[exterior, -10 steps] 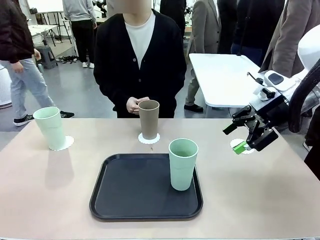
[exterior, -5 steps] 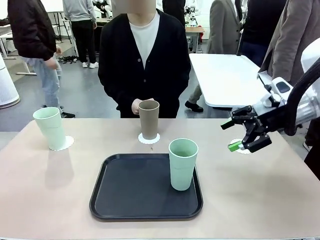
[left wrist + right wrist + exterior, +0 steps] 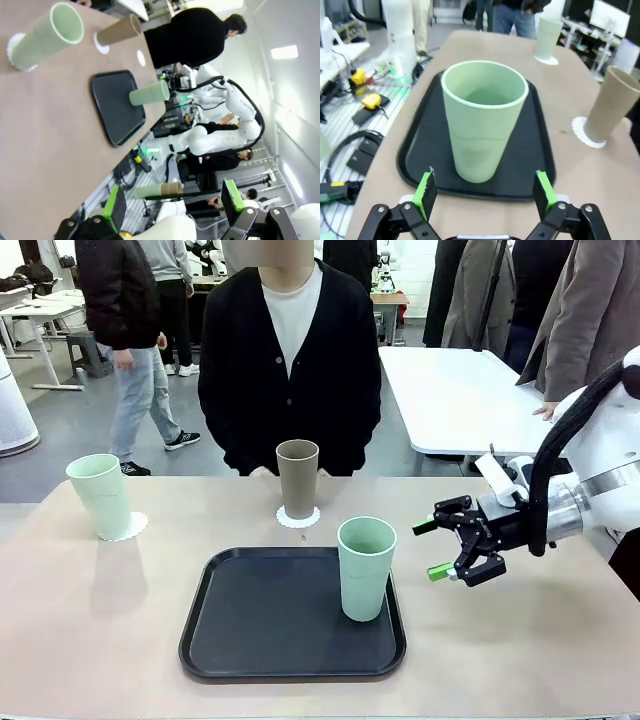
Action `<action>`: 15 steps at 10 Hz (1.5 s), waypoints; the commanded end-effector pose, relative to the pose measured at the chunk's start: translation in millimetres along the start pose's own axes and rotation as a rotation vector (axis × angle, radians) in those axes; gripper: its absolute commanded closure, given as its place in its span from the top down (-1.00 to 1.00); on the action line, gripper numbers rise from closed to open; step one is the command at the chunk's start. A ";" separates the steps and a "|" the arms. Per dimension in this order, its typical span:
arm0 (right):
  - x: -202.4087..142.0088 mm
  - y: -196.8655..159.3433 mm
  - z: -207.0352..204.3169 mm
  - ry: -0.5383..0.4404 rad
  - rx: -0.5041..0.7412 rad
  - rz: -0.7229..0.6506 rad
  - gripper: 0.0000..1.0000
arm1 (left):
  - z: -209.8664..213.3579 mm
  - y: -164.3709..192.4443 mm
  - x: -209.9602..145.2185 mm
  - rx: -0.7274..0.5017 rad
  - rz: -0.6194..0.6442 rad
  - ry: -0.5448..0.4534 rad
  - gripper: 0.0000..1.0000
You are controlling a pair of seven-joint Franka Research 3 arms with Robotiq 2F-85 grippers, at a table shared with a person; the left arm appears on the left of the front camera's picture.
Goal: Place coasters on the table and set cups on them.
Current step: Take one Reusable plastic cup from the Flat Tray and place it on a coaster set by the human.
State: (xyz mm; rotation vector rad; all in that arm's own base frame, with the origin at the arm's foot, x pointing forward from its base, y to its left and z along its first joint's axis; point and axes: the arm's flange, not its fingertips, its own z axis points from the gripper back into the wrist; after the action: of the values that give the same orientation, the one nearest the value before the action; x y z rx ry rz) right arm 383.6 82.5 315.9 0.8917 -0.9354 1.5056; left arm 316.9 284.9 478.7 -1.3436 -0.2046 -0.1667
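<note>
- A pale mint cup [image 3: 366,568] stands upright on the black tray [image 3: 270,625], near the tray's right edge; it has no coaster under it.
- In the right wrist view this same cup [image 3: 484,119] stands straight ahead, between the lines of the two green pads and apart from both.
- The right gripper [image 3: 452,550] hangs just to the right of that cup, above the desk [image 3: 100,630], with its jaws spread wide and nothing between them; it touches neither cup nor tray.
- The tan-brown cup [image 3: 297,478] stands upright on a white scalloped coaster [image 3: 298,517] at the far middle of the desk, just beyond the tray.
- The second mint cup [image 3: 99,495] stands at the far left of the desk on another coaster [image 3: 128,528], which juts out to its right side; the cup stands upright.
- In the left wrist view a bare coaster [image 3: 141,58] lies on the desk beyond the tray, well apart from the cups.
- The left gripper [image 3: 172,209] shows in its own wrist view with its green pads far apart and nothing held, off past the desk's edge.
- A person in a dark cardigan [image 3: 290,360] stands at the far side of the desk, behind the tan-brown cup.
- A white table [image 3: 450,390] stands behind to the right.
</note>
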 end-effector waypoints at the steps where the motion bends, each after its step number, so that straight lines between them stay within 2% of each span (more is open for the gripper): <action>1: -10.4 -10.4 0.5 -0.113 0.032 -0.043 1.00 | 4.5 -3.5 -2.1 -0.007 -0.010 -0.007 1.00; 3: -11.3 -9.7 -1.1 -0.150 0.057 -0.092 1.00 | 4.5 -3.5 -2.1 -0.007 -0.010 -0.007 1.00; 5: -7.5 -7.9 -1.9 -0.113 0.031 -0.132 1.00 | 4.5 -3.5 -2.1 -0.007 -0.010 -0.007 1.00; 6: -13.7 -3.3 0.4 -0.136 0.065 -0.074 1.00 | 4.5 -3.5 -2.1 -0.007 -0.010 -0.007 1.00; 11: -13.7 -3.7 1.0 -0.131 0.065 -0.087 1.00 | 4.5 -3.5 -2.1 -0.007 -0.010 -0.007 1.00; 13: -21.2 -13.0 -15.0 -0.098 -0.030 -0.127 1.00 | 4.5 -3.5 -2.1 -0.007 -0.010 -0.007 1.00; 15: -25.5 -19.7 -34.8 -0.078 -0.038 -0.146 1.00 | 4.5 -3.5 -2.1 -0.007 -0.010 -0.007 1.00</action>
State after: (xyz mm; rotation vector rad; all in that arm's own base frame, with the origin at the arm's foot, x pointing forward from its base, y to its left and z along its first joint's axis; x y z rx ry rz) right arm 398.7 88.2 288.6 0.9937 -0.9344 1.3582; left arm 316.9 284.7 478.7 -1.3436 -0.2043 -0.1669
